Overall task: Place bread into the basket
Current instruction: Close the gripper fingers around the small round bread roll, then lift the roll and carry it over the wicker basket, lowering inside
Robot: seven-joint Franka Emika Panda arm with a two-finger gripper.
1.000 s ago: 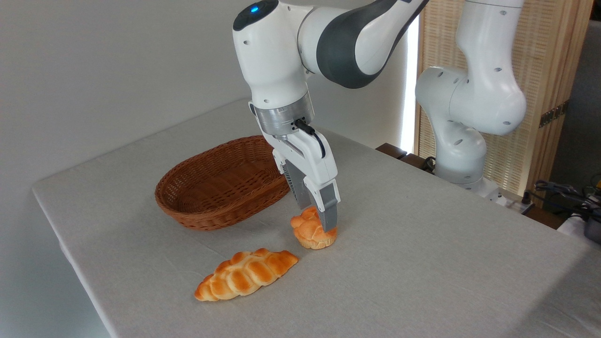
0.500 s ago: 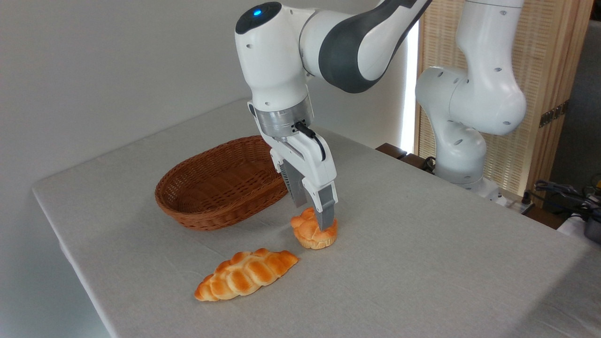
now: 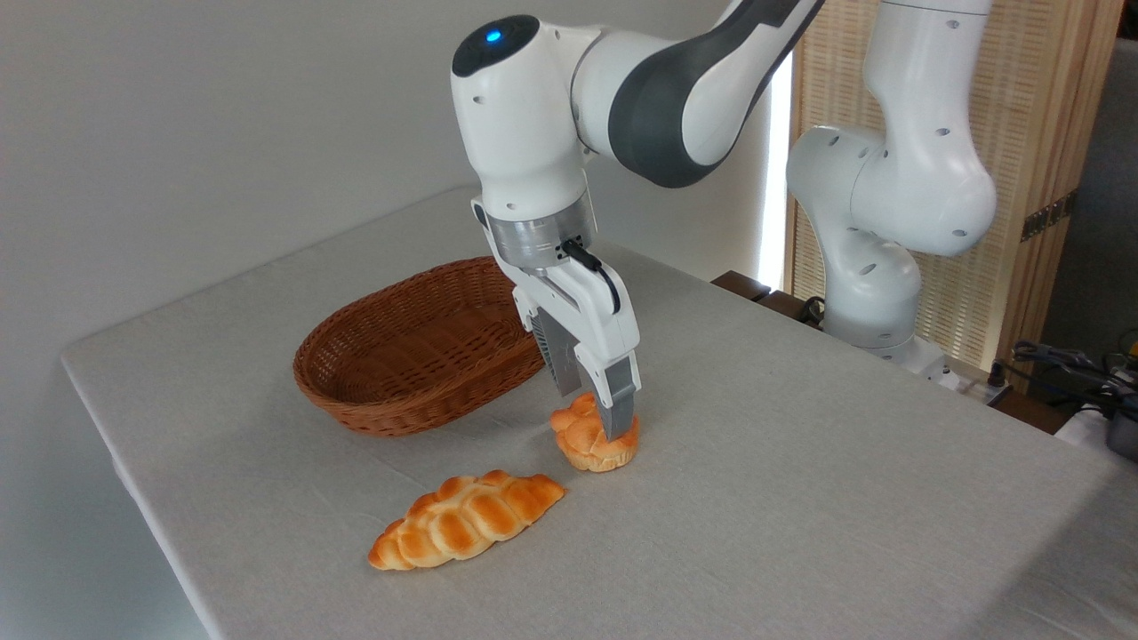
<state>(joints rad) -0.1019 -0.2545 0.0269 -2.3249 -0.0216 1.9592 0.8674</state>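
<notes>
Straddled the bread from above with the tool, still open across the knotted top. Held the near finger by the right flank; kept the far one in plain view above and behind the bun's upper left, but took a gap on that side as likely rather than seen. Came in steeply from overhead, probably because a low round bun offers no other purchase and because a side approach would have scraped the worktop.

Found the bread in the middle of the worktop, just beside the right end of the basket and apart from it, not yet inside. Saw the pale base resting on the cloth.

Left the long braided loaf untouched, lying flat nearer the front edge, clear of the fingers and of the bun. Judged it no part of the job.

Saw the basket empty and open-topped, up and to the left of the tool. Judged the step in hand to be the descent before the pinch. Reckoned next on the pinch and a rise high enough to clear the woven rim, then a short carry leftward before release. Rated the main risk as a soft or shallow hold slipping off the rounded crust.
</notes>
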